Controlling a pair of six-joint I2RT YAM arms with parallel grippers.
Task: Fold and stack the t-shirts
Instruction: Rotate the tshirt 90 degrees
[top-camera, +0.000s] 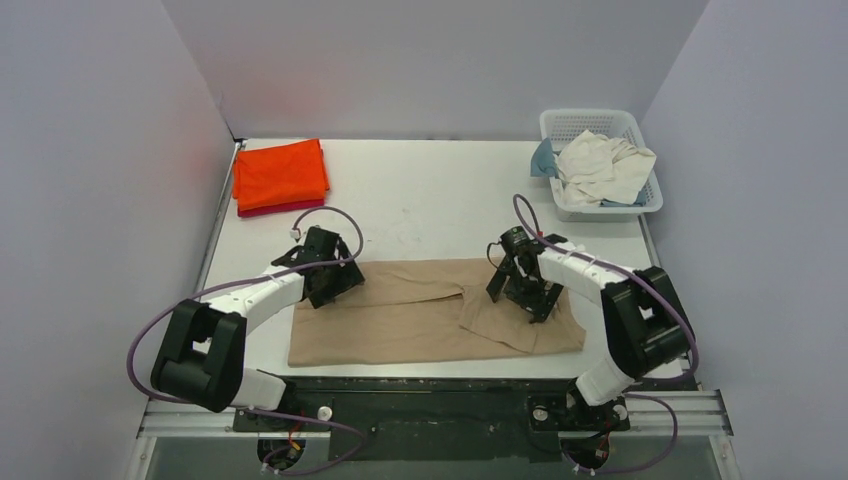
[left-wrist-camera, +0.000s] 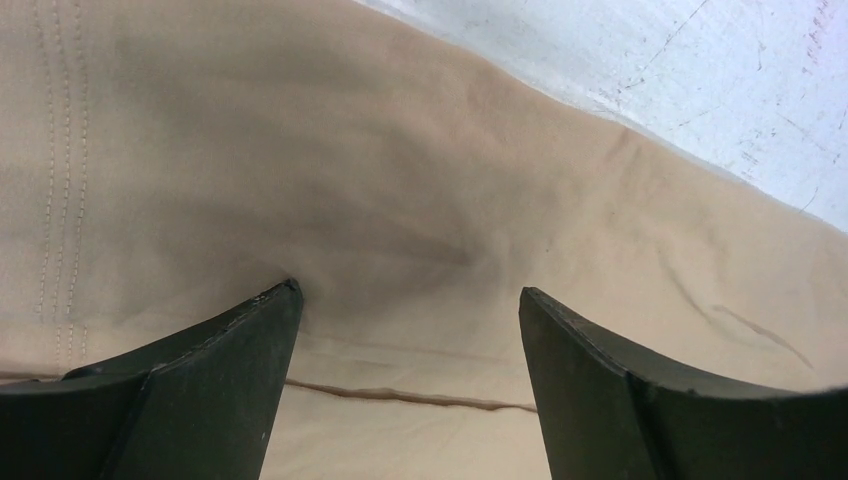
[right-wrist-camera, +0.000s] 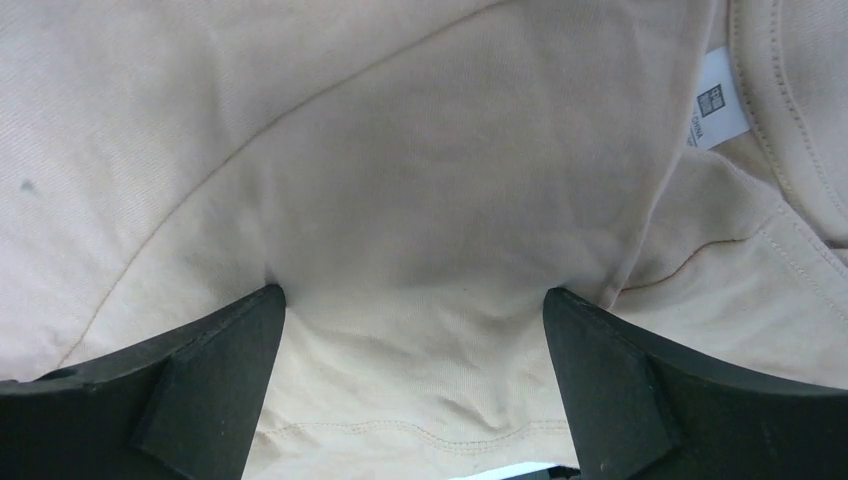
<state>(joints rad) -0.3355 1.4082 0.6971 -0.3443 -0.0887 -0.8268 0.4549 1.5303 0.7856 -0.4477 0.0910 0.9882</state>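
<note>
A large tan-beige t-shirt (top-camera: 420, 310) lies partly folded along the table's near edge. My left gripper (top-camera: 333, 280) is open, its fingertips pressed onto the shirt's left end (left-wrist-camera: 400, 180). My right gripper (top-camera: 520, 290) is open, its fingertips pressed onto the shirt's right part (right-wrist-camera: 420, 200), near a hem and a white label (right-wrist-camera: 718, 100). A folded orange tee (top-camera: 280, 172) lies on a dark red one (top-camera: 272, 210) at the back left. A cream-white tee (top-camera: 603, 165) and a blue one (top-camera: 543, 160) lie in the basket.
A white lattice basket (top-camera: 650, 195) stands at the back right corner. Grey walls close in the table on the left, right and back. The bare white tabletop (top-camera: 430, 200) lies between the stack and the basket.
</note>
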